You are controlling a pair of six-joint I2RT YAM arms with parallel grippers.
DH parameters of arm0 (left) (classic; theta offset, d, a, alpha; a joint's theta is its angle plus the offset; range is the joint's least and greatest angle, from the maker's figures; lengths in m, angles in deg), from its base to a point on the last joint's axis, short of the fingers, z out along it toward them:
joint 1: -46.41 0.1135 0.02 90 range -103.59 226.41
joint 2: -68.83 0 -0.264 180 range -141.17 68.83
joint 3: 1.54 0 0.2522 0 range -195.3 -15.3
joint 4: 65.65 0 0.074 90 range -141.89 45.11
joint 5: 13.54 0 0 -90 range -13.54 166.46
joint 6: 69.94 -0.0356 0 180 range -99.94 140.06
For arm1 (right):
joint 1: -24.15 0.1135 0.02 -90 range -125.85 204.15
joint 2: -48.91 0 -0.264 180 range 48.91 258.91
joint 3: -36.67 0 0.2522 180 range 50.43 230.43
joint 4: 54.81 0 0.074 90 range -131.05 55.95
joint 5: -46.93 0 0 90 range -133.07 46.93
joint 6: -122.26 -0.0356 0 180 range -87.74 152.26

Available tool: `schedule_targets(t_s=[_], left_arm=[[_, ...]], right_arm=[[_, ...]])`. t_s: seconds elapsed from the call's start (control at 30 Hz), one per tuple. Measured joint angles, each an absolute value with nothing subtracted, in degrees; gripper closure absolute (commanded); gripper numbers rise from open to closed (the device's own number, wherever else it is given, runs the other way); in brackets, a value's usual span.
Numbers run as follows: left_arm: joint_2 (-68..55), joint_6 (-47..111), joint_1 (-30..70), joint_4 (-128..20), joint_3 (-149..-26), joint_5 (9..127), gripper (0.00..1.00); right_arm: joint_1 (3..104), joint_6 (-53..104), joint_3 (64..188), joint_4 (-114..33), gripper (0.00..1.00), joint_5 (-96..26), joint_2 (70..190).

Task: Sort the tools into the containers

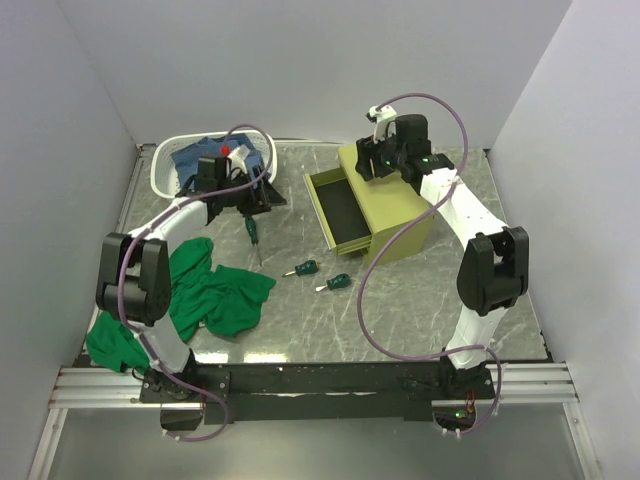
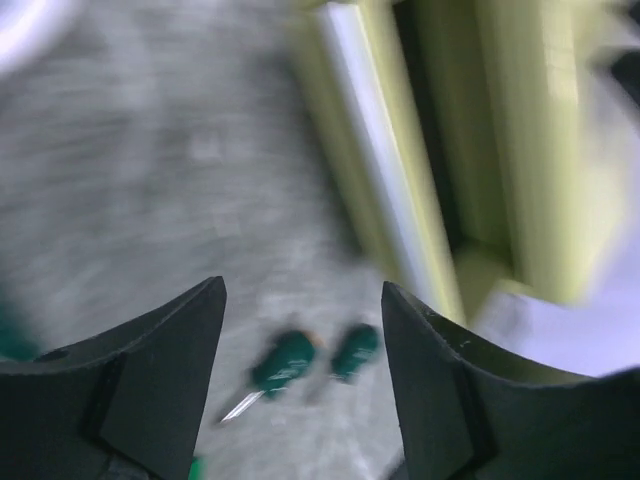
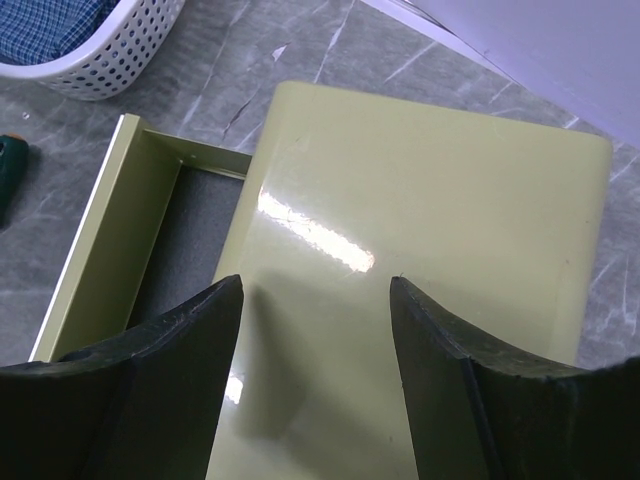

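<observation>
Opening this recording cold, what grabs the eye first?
The olive-yellow tool chest at the far right stands out, its drawer pulled open with nothing visible inside and the right gripper open above its top. Left of centre sprawls a bright green cloth. Between cloth and chest lie a long screwdriver and two stubby screwdrivers.

Jaws apart, the right gripper [image 3: 315, 335] hangs above the olive-yellow tool chest [image 3: 430, 200]. The drawer [image 3: 185, 240] stands pulled out left of the chest, with a white lattice basket [image 3: 120, 60] beyond.
</observation>
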State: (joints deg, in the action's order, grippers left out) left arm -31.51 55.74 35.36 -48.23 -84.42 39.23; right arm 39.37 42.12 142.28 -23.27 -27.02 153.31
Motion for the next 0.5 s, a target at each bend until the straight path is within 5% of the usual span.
schedule_targets(t_s=[0.5], left_arm=[[-36.6,41.9,35.2,-30.0,-87.4,69.4,0.33]], right_arm=[[39.3,40.9,144.0,-22.7,0.29,-25.9,154.4]])
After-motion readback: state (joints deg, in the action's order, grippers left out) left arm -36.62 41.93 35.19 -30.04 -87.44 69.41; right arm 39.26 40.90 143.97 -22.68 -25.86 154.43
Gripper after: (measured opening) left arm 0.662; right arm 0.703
